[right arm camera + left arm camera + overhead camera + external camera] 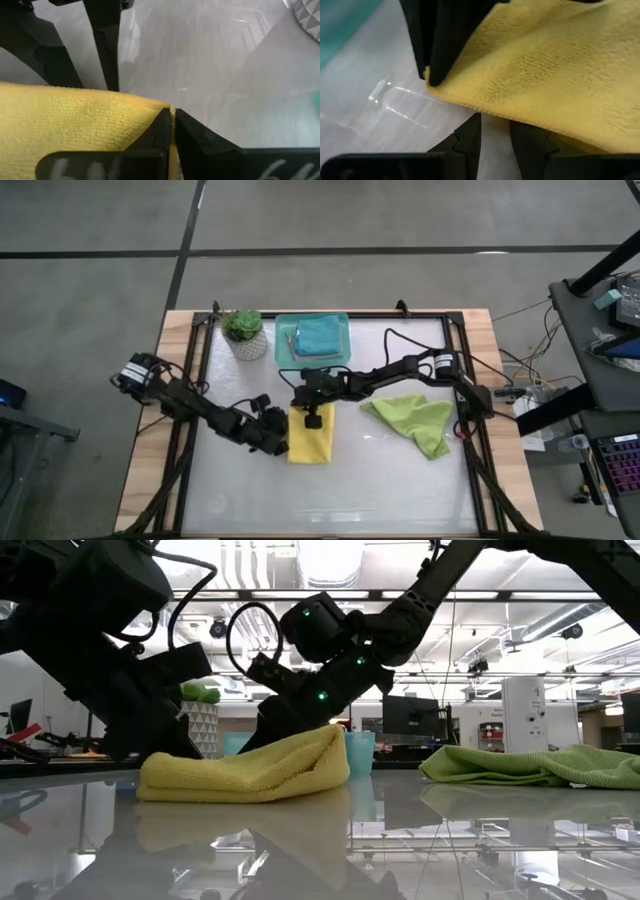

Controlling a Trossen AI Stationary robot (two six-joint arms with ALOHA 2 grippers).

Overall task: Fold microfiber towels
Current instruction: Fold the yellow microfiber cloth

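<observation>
A folded yellow towel (311, 438) lies at the table's middle. My right gripper (172, 131) reaches in from the right and is shut on the towel's far part, which stands raised (333, 740). My left gripper (495, 127) sits at the towel's left side, open, with bare table showing between its fingers. The towel's edge (490, 114) covers the left fingertips. A lime green towel (415, 422) lies crumpled on the table to the right. Folded teal-blue towels (320, 335) rest in a teal tray (285, 345) at the back. My right gripper pinches a corner of the yellow towel (171, 112) between its two fingertips, slanting down from the table's right side. That corner is lifted, and the rest of the towel (220, 780) lies on the table. How many layers it holds, I cannot tell. My left gripper's fingertips are hidden by the towel's edge; whether they touch it, I cannot tell.
A potted plant (245, 333) stands at the back left beside the tray. Bare table lies in front of the towels toward the near edge (330, 500). A dark frame (195, 380) runs along the table's left, far and right sides.
</observation>
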